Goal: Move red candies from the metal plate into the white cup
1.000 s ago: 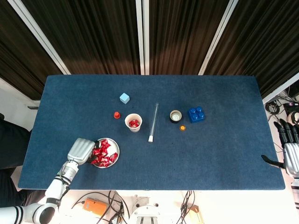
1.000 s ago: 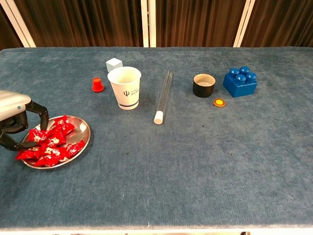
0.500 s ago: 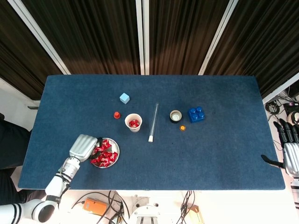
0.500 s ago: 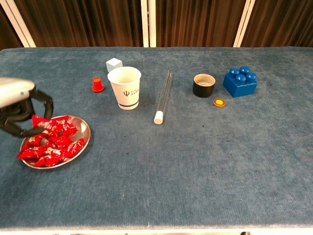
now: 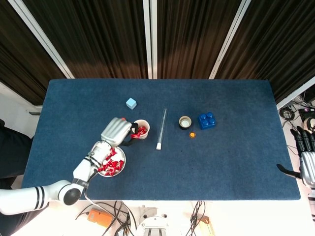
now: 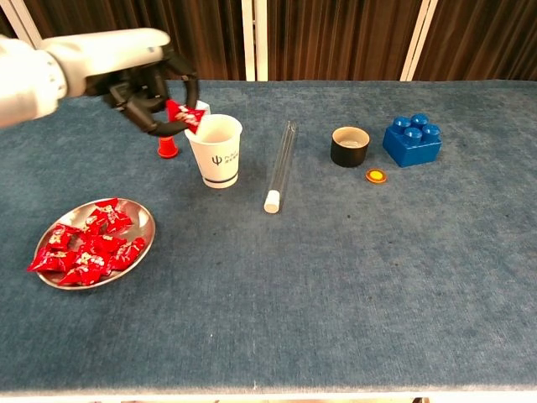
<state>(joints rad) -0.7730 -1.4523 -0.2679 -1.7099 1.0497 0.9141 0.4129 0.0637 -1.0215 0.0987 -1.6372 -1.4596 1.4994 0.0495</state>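
— Overall, what was laid out, largest item first?

— A dark blue cloth-covered table [image 6: 352, 285] carried everything. Next in size was a round shallow metal plate [image 6: 144, 237] near the front left, heaped with red wrapped candies [image 6: 84, 248]. A white paper cup [image 6: 216, 151] stood upright behind it, toward the centre, with red candies [image 5: 141, 130] visible inside it from the head view. A clear glass tube [image 6: 281, 164] with a white stopper lay just right of the cup. Further right sat a blue studded building block [image 6: 412, 140], a short black pot [image 6: 350, 146] and a small orange disc [image 6: 376, 175]; a pale blue cube sat behind the cup and a small red cap to its left.

— And the hands?

— The left hand [image 6: 151, 88] hung above the table just left of the cup's rim, fingers curled, pinching one red candy [image 6: 185, 116] between thumb and fingertips. That candy was level with the rim, at its left edge, not inside. The right hand [image 5: 306, 157] was off the table's right edge, holding nothing, fingers straight and slightly apart.
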